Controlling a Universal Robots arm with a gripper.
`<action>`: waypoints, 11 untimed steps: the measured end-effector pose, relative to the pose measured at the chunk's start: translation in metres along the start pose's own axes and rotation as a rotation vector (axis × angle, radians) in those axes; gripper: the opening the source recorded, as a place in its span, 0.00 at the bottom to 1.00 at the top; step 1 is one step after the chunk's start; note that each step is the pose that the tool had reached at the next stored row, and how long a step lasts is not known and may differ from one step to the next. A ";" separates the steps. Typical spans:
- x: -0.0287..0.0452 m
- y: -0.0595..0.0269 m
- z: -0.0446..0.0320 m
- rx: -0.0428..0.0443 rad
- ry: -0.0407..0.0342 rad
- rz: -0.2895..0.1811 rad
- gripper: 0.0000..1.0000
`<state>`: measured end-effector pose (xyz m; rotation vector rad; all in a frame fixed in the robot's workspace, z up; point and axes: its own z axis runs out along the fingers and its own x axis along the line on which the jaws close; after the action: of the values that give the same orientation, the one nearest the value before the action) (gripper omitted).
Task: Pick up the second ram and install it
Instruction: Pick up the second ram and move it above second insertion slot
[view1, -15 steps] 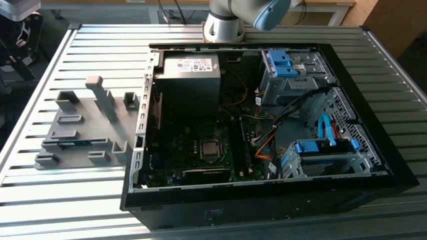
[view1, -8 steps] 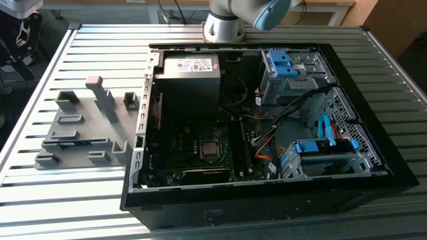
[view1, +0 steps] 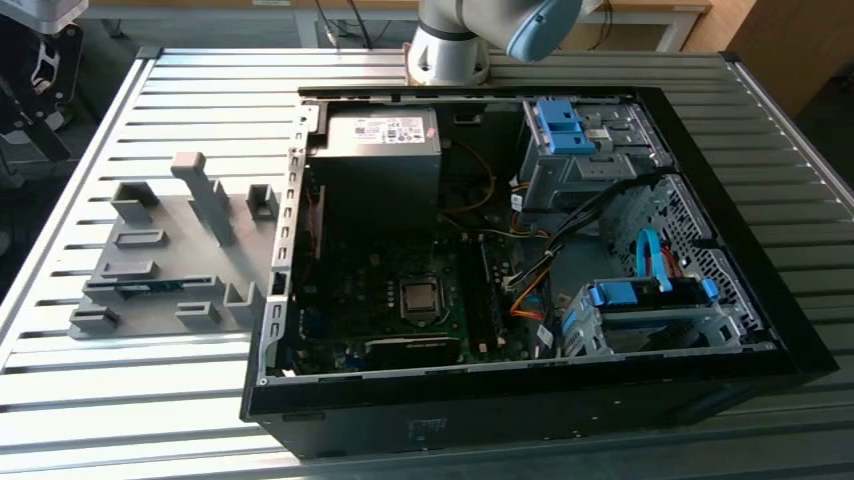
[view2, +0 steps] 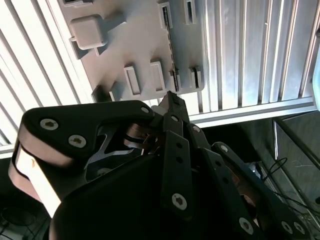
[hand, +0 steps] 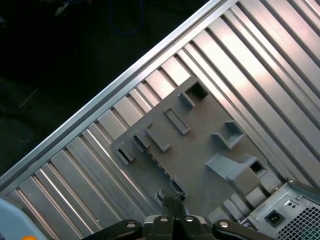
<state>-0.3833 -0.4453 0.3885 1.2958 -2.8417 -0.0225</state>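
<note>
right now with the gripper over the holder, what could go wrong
The second ram lies low in the grey holder, between its ribs; the gripper, jaws shut above the holder, could strike a rib if it comes down off line. Inside the case, loose cables lie beside the memory slots and may snag the stick.

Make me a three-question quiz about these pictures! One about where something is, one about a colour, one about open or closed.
1. Where is the second ram?
A) in the grey holder block
B) on the floor
C) on a shelf

2. What colour are the drive latches?
A) red
B) blue
C) yellow

3. The computer case is:
A) shut
B) open
C) upside down

Answers: 1 A, its blue-green edge shows in the block; 2 B, they look blue; 3 B, the motherboard is visible.
</note>
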 end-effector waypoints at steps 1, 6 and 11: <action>0.0000 0.0000 0.0000 0.0000 0.0001 -0.005 0.11; 0.0001 0.0001 0.0000 0.0003 0.0007 -0.031 0.11; 0.0003 0.0003 0.0000 0.0006 0.0012 -0.056 0.11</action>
<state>-0.3837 -0.4454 0.3885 1.3745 -2.8040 -0.0218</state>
